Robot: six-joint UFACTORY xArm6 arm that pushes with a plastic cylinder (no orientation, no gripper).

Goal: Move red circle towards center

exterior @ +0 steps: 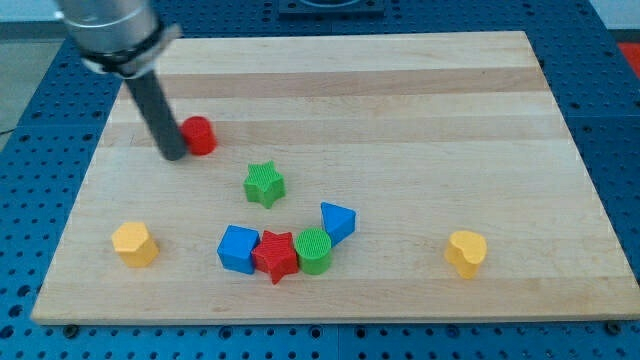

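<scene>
The red circle (pixel 199 135) is a small red cylinder on the wooden board (pixel 400 100), in the view's upper left. My tip (pixel 172 156) is the lower end of the dark rod that comes down from the view's top left. It stands right against the red circle's left side, slightly below it. A green star (pixel 264 184) lies to the lower right of the red circle, nearer the board's middle.
Below the middle lies a cluster: a blue block (pixel 238 249), a red star (pixel 276 256), a green cylinder (pixel 313 250) and a blue triangle-like block (pixel 337 221). A yellow block (pixel 134 244) sits at lower left, a yellow heart (pixel 466 252) at lower right.
</scene>
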